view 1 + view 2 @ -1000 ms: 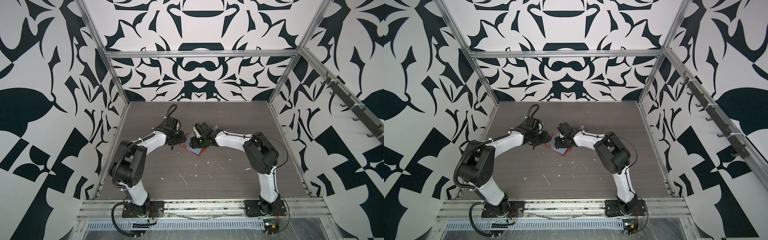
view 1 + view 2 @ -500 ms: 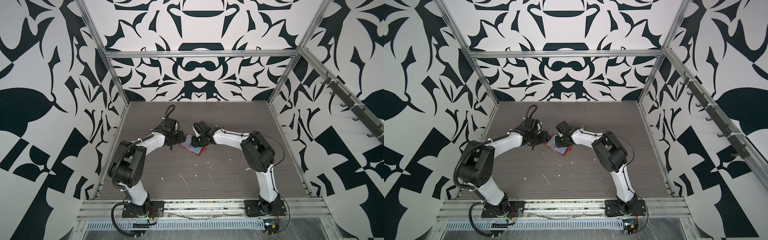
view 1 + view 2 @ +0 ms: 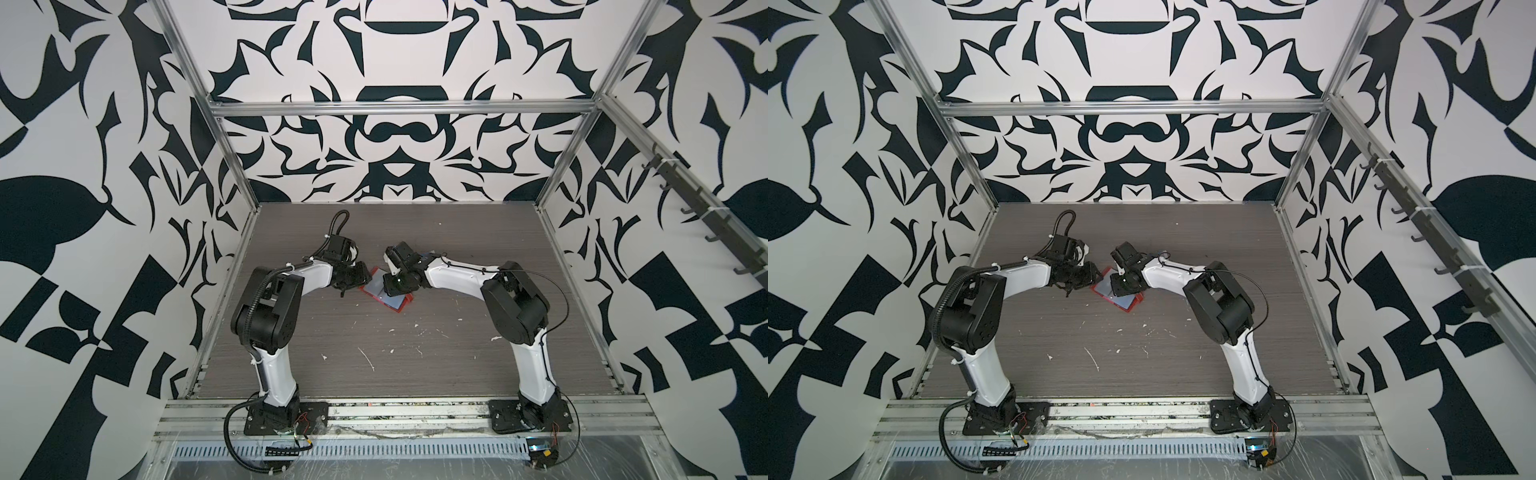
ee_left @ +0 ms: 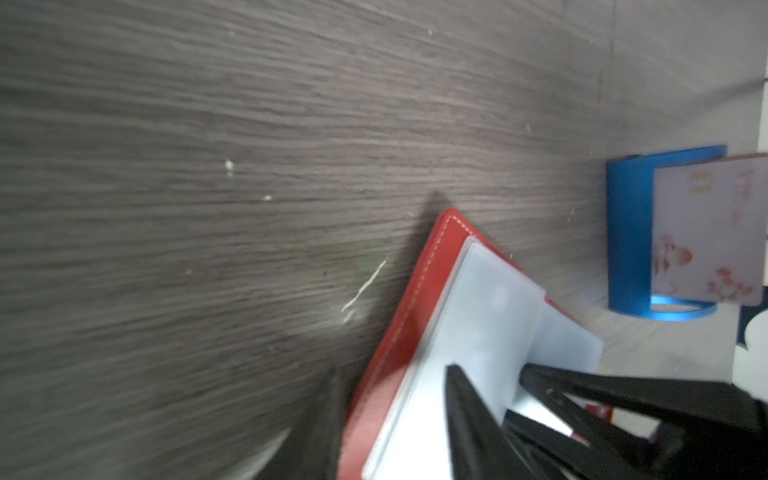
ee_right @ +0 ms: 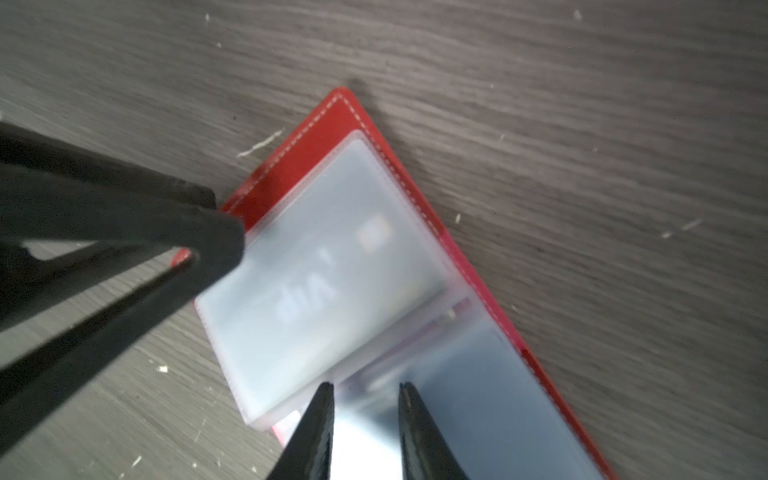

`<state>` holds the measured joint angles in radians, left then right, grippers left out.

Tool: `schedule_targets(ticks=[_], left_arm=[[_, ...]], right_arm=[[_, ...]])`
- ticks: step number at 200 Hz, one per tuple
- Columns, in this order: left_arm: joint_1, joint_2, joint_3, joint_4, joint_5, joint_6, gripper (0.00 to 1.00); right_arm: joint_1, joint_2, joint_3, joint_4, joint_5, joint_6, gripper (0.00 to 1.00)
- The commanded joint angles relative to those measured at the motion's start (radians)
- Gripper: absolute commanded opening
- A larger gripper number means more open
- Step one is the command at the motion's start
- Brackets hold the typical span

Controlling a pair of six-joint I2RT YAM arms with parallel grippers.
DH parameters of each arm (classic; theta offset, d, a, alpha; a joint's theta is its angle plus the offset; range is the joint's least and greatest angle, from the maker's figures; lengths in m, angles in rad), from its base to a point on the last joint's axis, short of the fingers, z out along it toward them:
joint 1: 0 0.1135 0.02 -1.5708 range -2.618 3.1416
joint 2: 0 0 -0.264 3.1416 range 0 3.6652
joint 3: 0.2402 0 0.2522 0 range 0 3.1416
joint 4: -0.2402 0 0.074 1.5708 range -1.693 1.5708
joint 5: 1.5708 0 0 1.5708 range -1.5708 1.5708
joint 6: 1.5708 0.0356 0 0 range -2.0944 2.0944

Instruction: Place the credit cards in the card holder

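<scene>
Dark grey wood-grain table [image 3: 415,365] enclosed by black-and-white patterned walls [image 3: 395,158] on an aluminium frame [image 3: 399,109]. The near half of the table is bare except for scattered white flecks [image 3: 368,359]. Open strips also run along the far edge and both side edges, and the two arms converge on the middle. The card holder [image 3: 397,302] lies open and flat, inside face up, near the table's centre and well apart from every edge. In both top views its long axis runs diagonally, from far left to near right. The left gripper [image 3: 360,279] meets its far-left end. In the left wrist view its jaws stand either side of the red stitched cover edge, one finger beside the cover and the other over the clear pockets [image 4: 478,316]; whether they clamp it cannot be told. The right gripper [image 3: 392,291] reaches down over the holder's middle. In the right wrist view its fingertips stand a narrow gap apart above a glossy pocket leaf, and a grip cannot be made out. One pocket holds a pale card [image 5: 324,282] marked "VIP" with a gold chip; the neighbouring pocket shows a pale blue-grey surface too blurred to identify. Apart from the holder, a blue rack [image 4: 631,232] holds a white card [image 4: 706,232] with pink floral marks, standing upright.
</scene>
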<state>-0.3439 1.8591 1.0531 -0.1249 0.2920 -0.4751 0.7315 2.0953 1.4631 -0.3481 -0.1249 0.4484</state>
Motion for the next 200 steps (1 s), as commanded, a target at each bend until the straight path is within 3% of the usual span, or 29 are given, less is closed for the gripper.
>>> schedule_targets(ticks=[1, 46, 86, 140, 163, 200], left_arm=[[-0.003, -0.001, -0.036, -0.021, 0.073, -0.017, 0.30], [-0.016, -0.072, -0.135, -0.024, 0.116, -0.079, 0.15], [-0.037, -0.142, -0.185, -0.043, 0.106, -0.109, 0.14], [-0.038, -0.229, -0.087, -0.205, -0.044, -0.048, 0.45], [-0.038, -0.241, -0.009, -0.253, -0.093, -0.040, 0.49], [-0.078, -0.169, 0.137, -0.262, -0.025, -0.065, 0.51]], right_arm=[[0.008, 0.040, 0.009, -0.117, 0.010, -0.045, 0.31], [0.014, 0.033, 0.013, -0.145, 0.004, -0.082, 0.31], [0.019, -0.019, -0.006, -0.143, 0.008, -0.092, 0.32], [0.019, -0.160, -0.024, -0.119, 0.074, -0.071, 0.46], [0.008, -0.215, -0.024, -0.141, 0.119, -0.063, 0.49], [-0.057, -0.277, 0.000, -0.230, 0.147, -0.095, 0.49]])
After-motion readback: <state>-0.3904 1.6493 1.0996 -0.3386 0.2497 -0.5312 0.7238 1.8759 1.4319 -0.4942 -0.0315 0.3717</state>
